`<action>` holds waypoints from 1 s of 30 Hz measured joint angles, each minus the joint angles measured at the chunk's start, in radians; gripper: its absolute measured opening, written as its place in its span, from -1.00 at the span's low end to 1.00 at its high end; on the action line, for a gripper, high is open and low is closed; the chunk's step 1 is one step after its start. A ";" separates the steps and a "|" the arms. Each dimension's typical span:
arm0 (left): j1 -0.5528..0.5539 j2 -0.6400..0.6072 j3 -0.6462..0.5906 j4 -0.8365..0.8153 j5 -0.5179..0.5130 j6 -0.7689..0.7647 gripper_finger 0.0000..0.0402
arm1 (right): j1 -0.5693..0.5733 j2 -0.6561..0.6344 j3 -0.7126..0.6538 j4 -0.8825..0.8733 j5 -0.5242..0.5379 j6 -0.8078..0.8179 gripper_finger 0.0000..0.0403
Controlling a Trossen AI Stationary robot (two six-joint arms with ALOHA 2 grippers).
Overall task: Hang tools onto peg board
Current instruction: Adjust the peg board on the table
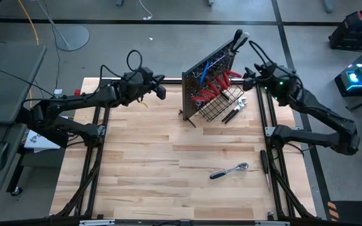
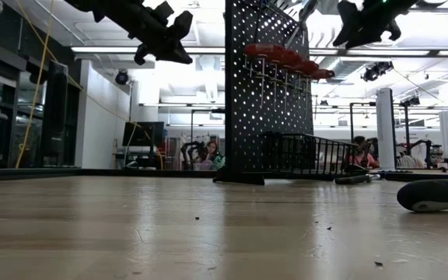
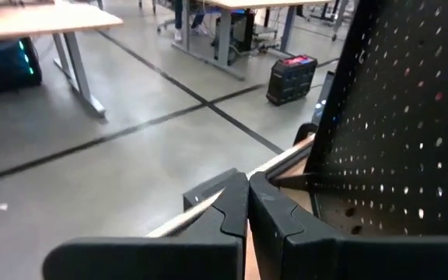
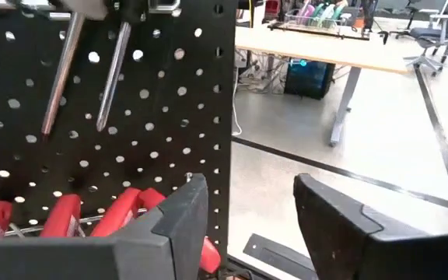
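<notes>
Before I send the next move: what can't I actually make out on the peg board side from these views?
- Hooks holding the two metal shafts: cut off by the right wrist view's edge.
- Peg board face: the low view sees it at a slant, so free hooks stay hidden.
- Basket contents: too small in the high view.
- Dark handle on the table: cropped by the low view's edge.

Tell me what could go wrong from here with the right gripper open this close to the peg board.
The right gripper is open beside the peg board edge, near the red-handled screwdrivers; pulling back carelessly might knock them off. The two shafts hanging above may be loosely seated. The ratchet and wrench lie unhung.
</notes>
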 joint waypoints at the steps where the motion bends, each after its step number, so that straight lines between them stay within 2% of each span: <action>1: 0.000 0.000 0.000 -0.011 0.004 -0.017 -1.00 | -0.001 -0.003 0.015 -0.025 0.002 0.000 -0.12; 4: -0.001 0.000 -0.008 -0.018 0.025 -0.085 -1.00 | -0.041 0.003 0.026 -0.035 -0.033 0.017 -0.38; 6: -0.007 -0.001 -0.021 -0.021 0.088 -0.140 -1.00 | -0.109 0.018 0.016 0.020 -0.130 0.032 -0.73; 8: -0.027 -0.001 -0.040 -0.021 0.151 -0.180 -1.00 | -0.197 0.043 0.010 0.048 -0.244 0.033 -0.92; 10: -0.062 -0.001 -0.060 -0.028 0.161 -0.192 -1.00 | -0.290 0.087 0.010 0.097 -0.369 0.061 -0.93; 13: -0.115 0.000 -0.101 -0.018 0.085 -0.226 -1.00 | -0.414 0.171 0.010 0.224 -0.611 0.106 -0.99; 15: -0.138 0.000 -0.122 0.004 0.037 -0.240 -1.00 | -0.456 0.236 0.010 0.307 -0.705 0.153 -0.99; 18: -0.159 0.000 -0.130 0.029 0.012 -0.255 -1.00 | -0.499 0.321 0.009 0.363 -0.733 0.178 -1.00; 23: -0.190 0.000 -0.130 0.090 0.012 -0.282 -1.00 | -0.532 0.439 0.009 0.471 -0.864 0.229 -1.00; 28: -0.295 0.007 -0.130 0.042 0.020 -0.324 -1.00 | -0.533 0.458 0.009 0.492 -0.906 0.224 -1.00; 30: -0.334 0.021 -0.129 0.070 -0.002 -0.333 -1.00 | -0.534 0.458 0.009 0.498 -0.908 0.227 -1.00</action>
